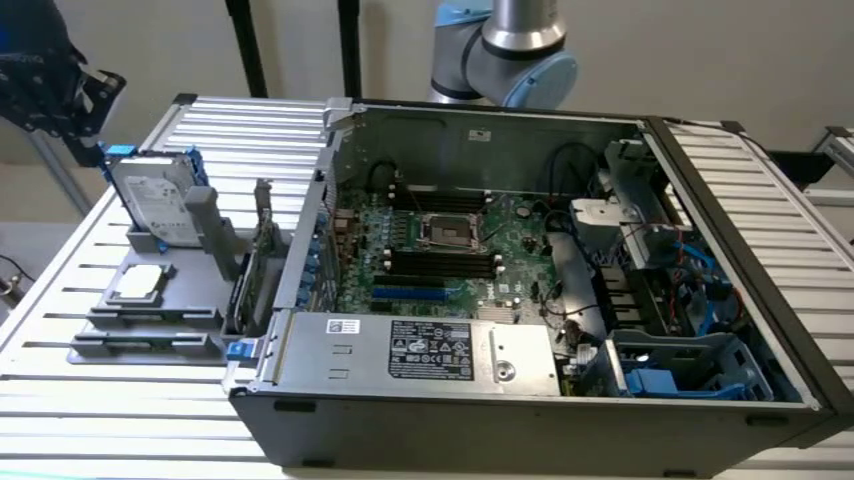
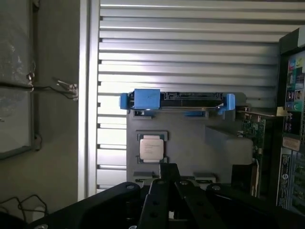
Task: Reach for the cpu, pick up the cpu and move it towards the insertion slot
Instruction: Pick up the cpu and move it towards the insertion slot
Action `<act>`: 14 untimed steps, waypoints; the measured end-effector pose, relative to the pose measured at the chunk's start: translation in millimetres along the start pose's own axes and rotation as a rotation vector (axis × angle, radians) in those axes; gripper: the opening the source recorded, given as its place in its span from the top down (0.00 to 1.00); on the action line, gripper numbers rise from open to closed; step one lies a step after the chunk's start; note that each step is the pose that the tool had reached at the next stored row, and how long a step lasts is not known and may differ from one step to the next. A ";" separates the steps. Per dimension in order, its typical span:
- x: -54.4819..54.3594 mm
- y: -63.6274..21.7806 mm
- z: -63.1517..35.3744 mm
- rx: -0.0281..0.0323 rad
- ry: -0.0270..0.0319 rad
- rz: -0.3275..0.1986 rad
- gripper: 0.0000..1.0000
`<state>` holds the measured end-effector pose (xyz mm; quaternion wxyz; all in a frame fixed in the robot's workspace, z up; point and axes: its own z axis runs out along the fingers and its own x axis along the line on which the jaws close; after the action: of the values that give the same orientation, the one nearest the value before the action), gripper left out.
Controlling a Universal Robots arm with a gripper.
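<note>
cpu (image 2: 151, 149) lies flat in grey holder (image 2: 190, 138) recess on tabletop (image 1: 60, 330), outside case | insertion slot (image 1: 450, 231) well apart | end effector (image 2: 169, 171) clear of cpu, open-or-closed state cannot be told | risk, judged: off-centre descent strikes recess rim, tilts chip; hard drive (image 1: 154, 200) near

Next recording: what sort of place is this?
Probably a robotics lab bench for computer assembly: an opened desktop case on a slatted metal table, a cpu and hard drive in a grey fixture beside it, a robot arm behind.

Cpu (image 2: 152, 149) seated in grey holder (image 2: 190, 138), apart from claw (image 2: 169, 172); blue-railed drive (image 2: 176, 101) at holder edge.
</note>
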<state>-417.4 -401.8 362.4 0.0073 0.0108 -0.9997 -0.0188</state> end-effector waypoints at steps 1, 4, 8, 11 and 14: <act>2.5 -0.1 1.1 0.0000 0.0013 0.000 0.89; 9.2 -0.7 4.5 -0.0001 0.0044 -0.001 0.89; 14.3 -1.0 5.9 0.0009 0.0061 -0.003 0.89; 14.5 -0.9 5.9 0.0009 0.0060 -0.003 0.89; 14.9 -0.9 5.9 0.0009 0.0060 -0.003 0.89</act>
<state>-432.3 -402.8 356.7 0.0103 0.0123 -0.9997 -0.0183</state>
